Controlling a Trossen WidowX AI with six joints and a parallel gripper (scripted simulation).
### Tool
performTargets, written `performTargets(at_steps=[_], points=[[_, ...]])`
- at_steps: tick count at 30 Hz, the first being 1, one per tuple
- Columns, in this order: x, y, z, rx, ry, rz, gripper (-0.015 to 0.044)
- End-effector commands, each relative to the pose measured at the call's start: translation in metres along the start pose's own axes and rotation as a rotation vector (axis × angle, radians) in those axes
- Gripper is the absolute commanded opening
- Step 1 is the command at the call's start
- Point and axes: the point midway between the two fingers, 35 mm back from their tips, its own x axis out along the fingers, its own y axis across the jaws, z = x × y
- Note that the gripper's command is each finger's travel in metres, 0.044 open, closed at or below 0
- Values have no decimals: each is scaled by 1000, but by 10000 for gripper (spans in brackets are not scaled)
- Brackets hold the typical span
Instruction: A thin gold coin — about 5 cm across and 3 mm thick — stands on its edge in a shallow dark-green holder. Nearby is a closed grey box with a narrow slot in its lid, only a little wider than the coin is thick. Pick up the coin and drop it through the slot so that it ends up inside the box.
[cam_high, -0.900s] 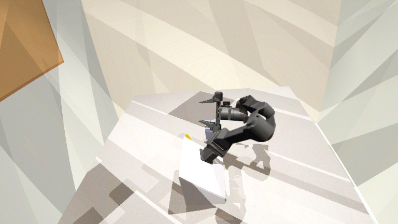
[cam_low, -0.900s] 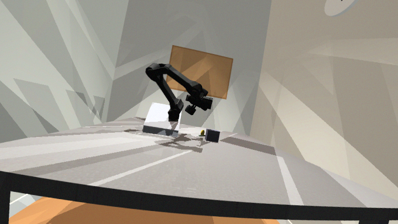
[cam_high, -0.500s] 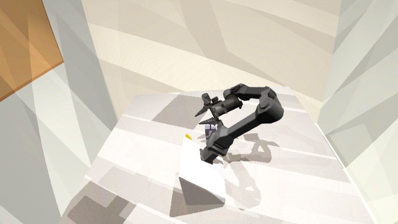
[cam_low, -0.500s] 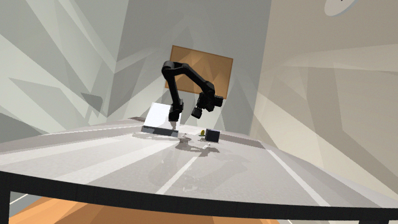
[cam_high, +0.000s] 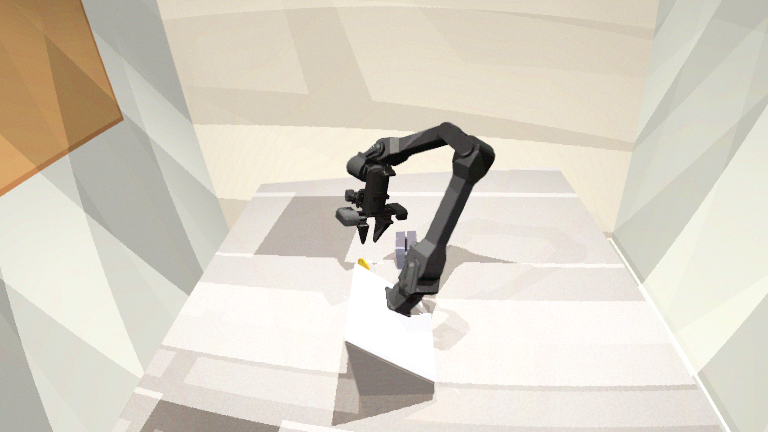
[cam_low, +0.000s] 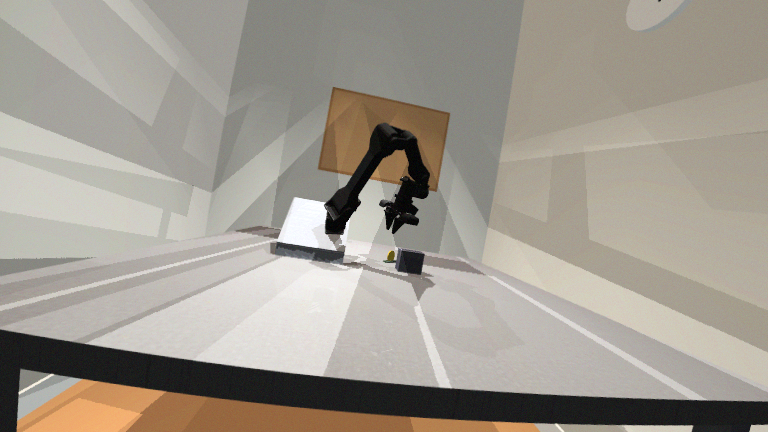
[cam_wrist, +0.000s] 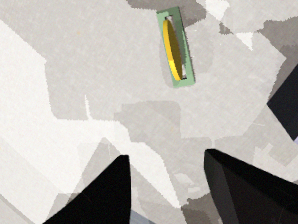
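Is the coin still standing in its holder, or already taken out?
In. The coin stands on edge inside the green holder; the fingers hang above, empty.

Exterior view: black arm arched above a pale grey table, gripper aloft.

The black six-joint arm (cam_low: 370, 161) rose from a white slab-shaped base block (cam_low: 308, 225) and bent over an orange rectangular wall panel (cam_low: 349, 128) behind it. Its black parallel-jaw gripper (cam_low: 396, 224) pointed down, partly closed and empty, hanging clear above the table (cam_low: 268, 300). Below it, a small gold coin (cam_low: 390, 254) stood on edge just beside a dark grey box (cam_low: 409, 261); whether they touched could not be told. A black rail (cam_low: 322, 384) crossed the foreground.
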Motion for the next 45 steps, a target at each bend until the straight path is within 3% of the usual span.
performTargets(at_steps=[1, 8, 12, 21, 45], points=[[11, 14, 27, -177, 10, -245, 161], [13, 17, 34, -208, 9, -290, 161], [44, 7, 35, -208, 9, -291, 161], [61, 2, 37, -208, 9, -292, 161], [90, -7, 39, -208, 9, -293, 161]])
